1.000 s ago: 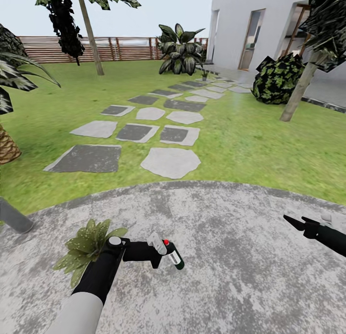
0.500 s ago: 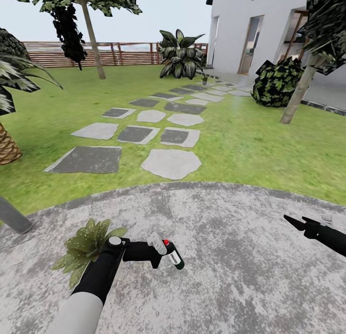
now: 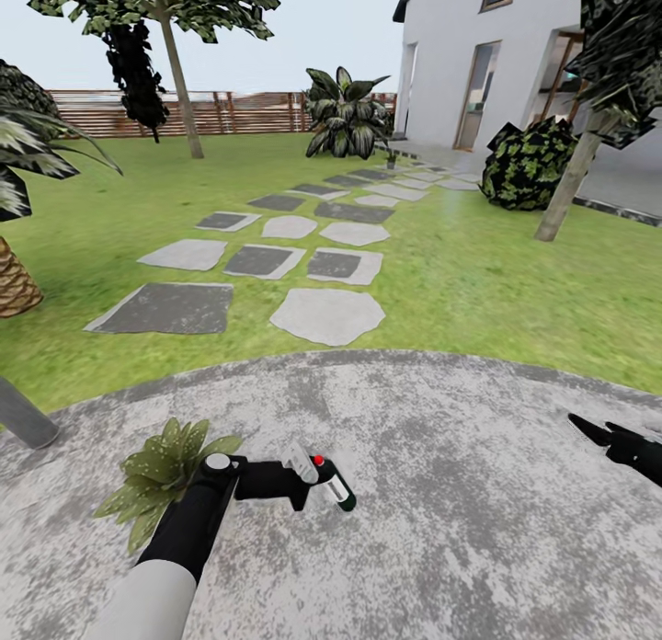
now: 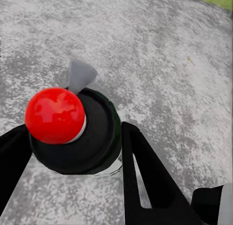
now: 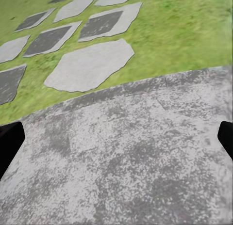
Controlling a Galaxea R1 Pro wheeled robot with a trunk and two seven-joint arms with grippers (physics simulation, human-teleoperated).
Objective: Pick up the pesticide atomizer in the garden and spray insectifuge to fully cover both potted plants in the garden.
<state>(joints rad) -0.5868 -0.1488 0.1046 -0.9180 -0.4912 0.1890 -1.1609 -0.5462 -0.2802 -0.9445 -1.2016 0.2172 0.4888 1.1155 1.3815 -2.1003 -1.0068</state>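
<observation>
My view has tipped up a little since a second ago: more of the house shows and the fence sits lower in the picture. My right tool [image 3: 598,431] has slid out toward the right edge. My left tool [image 3: 308,479] has kept its clamp on the atomizer [image 3: 333,486] and has not budged over the gravel.

The atomizer is a slim dark-green bottle with a white label strip. It lies tilted between the left tool's fingers [image 4: 141,171], its base pointing down and toward me. Through the left wrist camera I see its black top with a red button [image 4: 55,115] and a pale grey nozzle [image 4: 80,75] beyond it.

One potted plant [image 3: 158,474], a low rosette of speckled green leaves, sits just behind my left forearm, partly hidden by it. The right tool hangs wide open and empty over the gravel patio [image 3: 441,511]. Ahead of both tools run the stepping stones [image 3: 326,314] across the lawn [image 3: 496,281], toward a big striped-leaf plant [image 3: 345,114] and a dark bush [image 3: 529,160].
</observation>
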